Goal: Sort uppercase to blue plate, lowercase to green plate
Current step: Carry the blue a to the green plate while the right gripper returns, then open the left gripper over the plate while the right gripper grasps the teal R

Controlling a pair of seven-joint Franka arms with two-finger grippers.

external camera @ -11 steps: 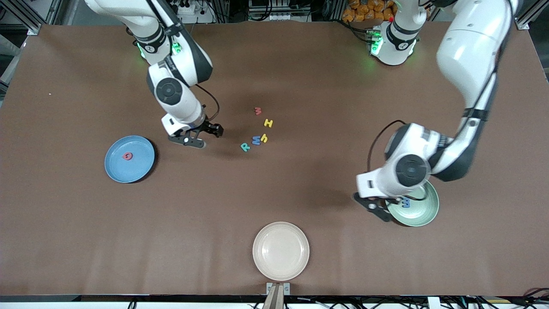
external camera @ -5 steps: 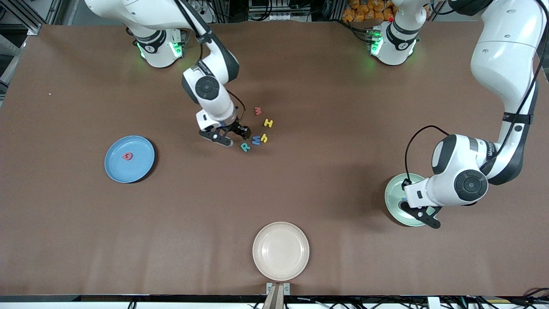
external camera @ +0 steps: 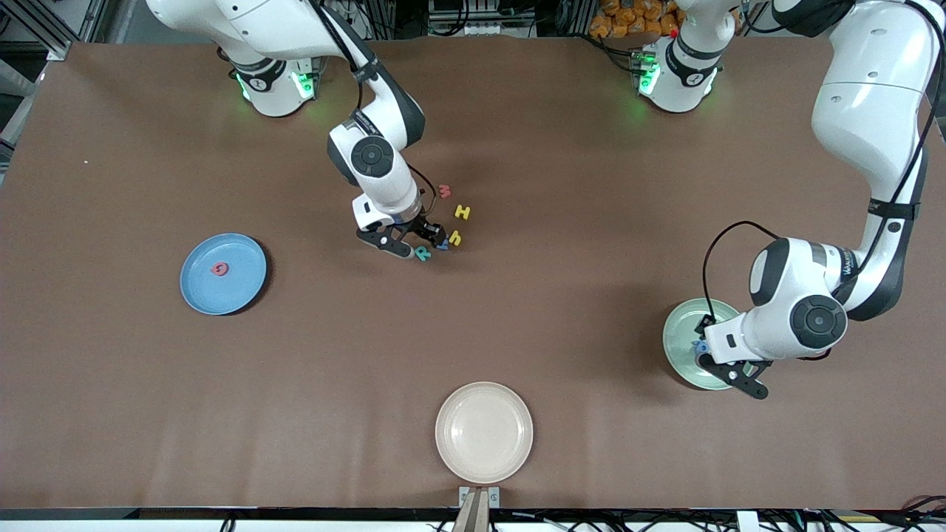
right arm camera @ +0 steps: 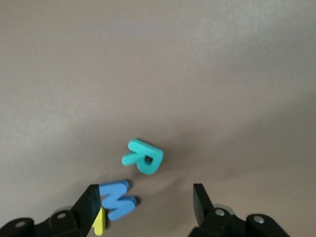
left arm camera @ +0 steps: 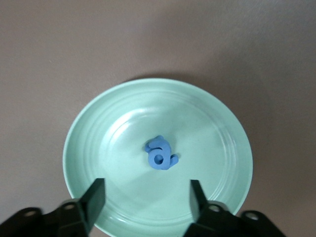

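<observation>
My right gripper is open over the teal R and the blue M. In the right wrist view its gripper is open, with the R just ahead of the jaws and the M by one finger. Yellow h, yellow H and red w lie close by. The red G lies in the blue plate. My left gripper hangs open and empty over the green plate. The blue a-like letter lies mid-plate, partly over another blue piece.
A cream plate sits at the table edge nearest the front camera, midway between the arms. The yellow h shows beside my right gripper's finger in the right wrist view.
My right gripper has moved from beside the letters to over the R and M. My left gripper has moved across the green plate toward the left arm's end.
</observation>
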